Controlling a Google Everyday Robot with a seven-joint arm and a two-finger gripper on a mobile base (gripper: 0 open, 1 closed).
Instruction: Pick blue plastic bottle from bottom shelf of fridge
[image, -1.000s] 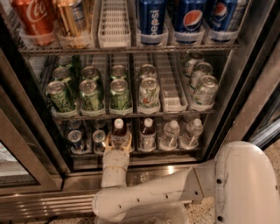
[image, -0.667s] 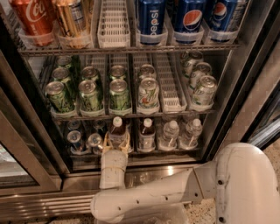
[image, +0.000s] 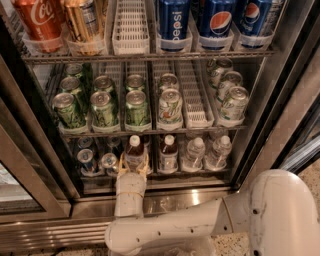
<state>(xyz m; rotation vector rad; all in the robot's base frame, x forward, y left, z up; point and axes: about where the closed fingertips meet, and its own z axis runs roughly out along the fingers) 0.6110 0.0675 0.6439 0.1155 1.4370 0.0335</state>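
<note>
Fridge (image: 261, 100) bottom shelf (image: 165, 175): hand (image: 134, 164) around blue plastic bottle (image: 134, 152), grip unclear; silver cans (image: 86, 160) left, second bottle (image: 169, 153) right.

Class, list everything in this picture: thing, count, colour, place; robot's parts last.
fridge: one, dark frame, whole view.
Coca-Cola can: one, red, top rack left.
gold can: one, beside it.
Pepsi cans: three, blue, top rack right.
green cans: roughly a dozen, middle rack.
silver cans: at least two, bottom shelf left.
blue plastic bottle: one, brown liquid, white cap, bottom shelf.
similar bottle: one, just right of it.
water bottles: two, clear, bottom shelf right.
arm: one, white, lower right.
hand: one, pale, at the blue plastic bottle.
</note>
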